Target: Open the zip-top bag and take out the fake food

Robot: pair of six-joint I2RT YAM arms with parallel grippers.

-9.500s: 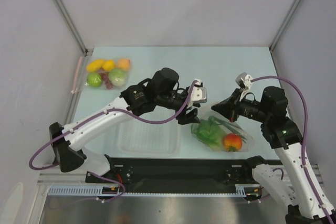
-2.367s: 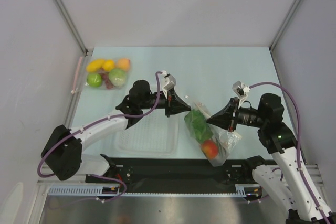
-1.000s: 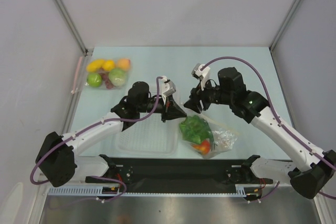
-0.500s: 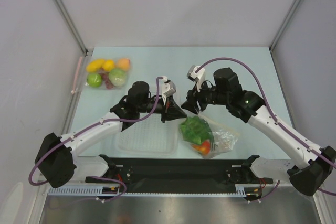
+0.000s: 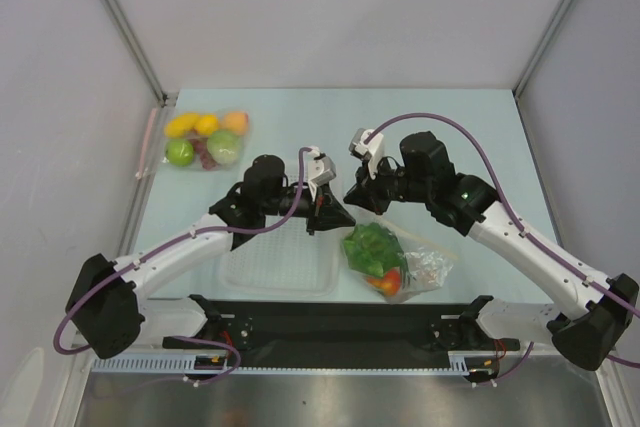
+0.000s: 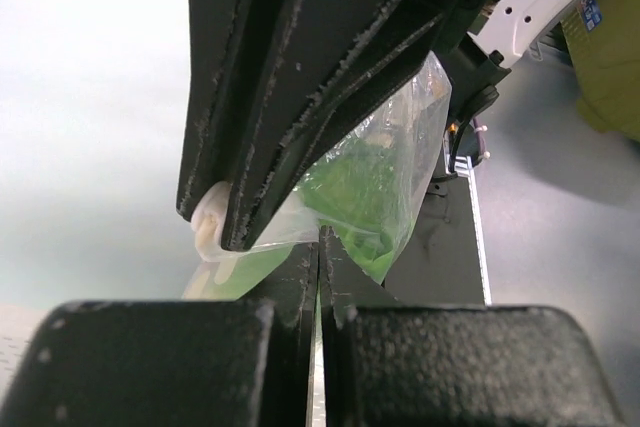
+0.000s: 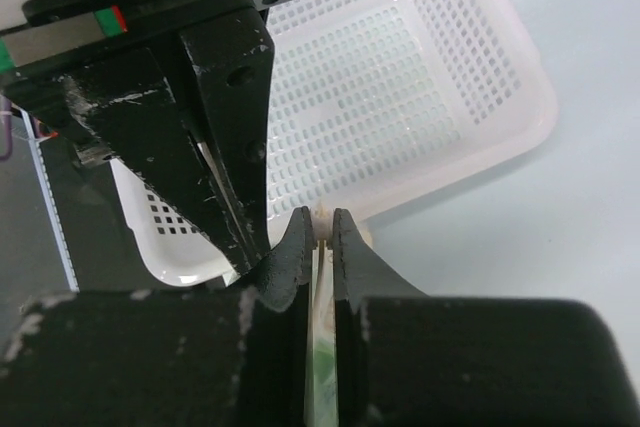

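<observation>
Pinching the zip-top bag (image 5: 428,265) at eleven o'clock, both left gripper (image 5: 338,215) and newly closed right gripper (image 5: 354,197) can part its mouth.

zip-top bag (image 5: 430,263) mouth hidden, white basket (image 7: 545,112) cropped

The zip-top bag (image 5: 420,265), with lettuce (image 5: 370,245) and tomato (image 5: 388,281) inside, lies right of and before the nearly touching left claw (image 5: 342,217) and right claw (image 5: 352,199). The basket (image 5: 232,277) lies left of them, and the fruit pouch (image 5: 205,142) is far behind-left.
</observation>
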